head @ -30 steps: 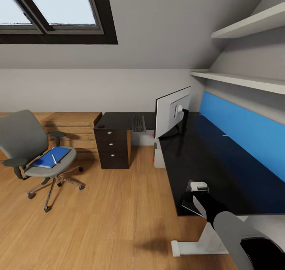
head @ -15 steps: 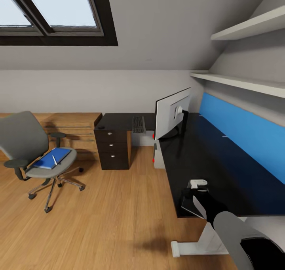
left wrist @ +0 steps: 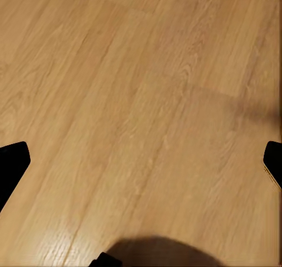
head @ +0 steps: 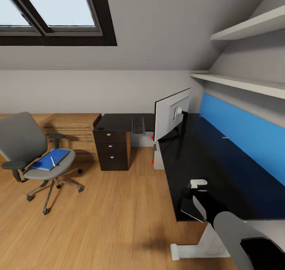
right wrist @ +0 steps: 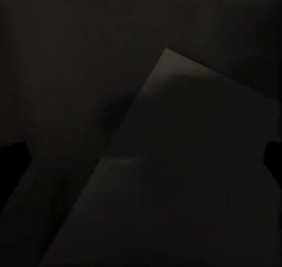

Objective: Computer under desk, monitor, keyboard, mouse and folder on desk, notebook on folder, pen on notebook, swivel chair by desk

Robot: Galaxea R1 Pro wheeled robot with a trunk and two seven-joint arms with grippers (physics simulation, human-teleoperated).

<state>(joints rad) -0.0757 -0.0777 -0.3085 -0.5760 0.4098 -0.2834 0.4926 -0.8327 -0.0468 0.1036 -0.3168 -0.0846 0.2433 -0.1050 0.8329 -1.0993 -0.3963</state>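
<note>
The grey swivel chair [head: 23,143] stands on the floor at the left, apart from the desk. The blue folder [head: 49,160] lies on its seat with the white pen [head: 52,161] on top. The monitor [head: 171,113] stands on the black desk [head: 213,159]. The keyboard [head: 138,124] and the small mouse [head: 100,127] lie on the far wing. The grey computer [head: 157,159] sits under the desk. The dark notebook [head: 192,208] [right wrist: 194,179] lies at the desk's near edge, under my right gripper [head: 194,191] [right wrist: 141,158], which is open. My left gripper [left wrist: 141,161] hangs open over bare floor.
A dark drawer unit [head: 113,149] holds up the desk's far wing, with a light-wood chest [head: 75,129] behind the chair. A blue wall panel [head: 245,131] and white shelves [head: 241,81] line the right wall. The desk's white leg [head: 198,246] stands beside my right arm.
The whole picture has shifted slightly left, so the camera moved. My right gripper has risen a little over the notebook at the desk's edge.
</note>
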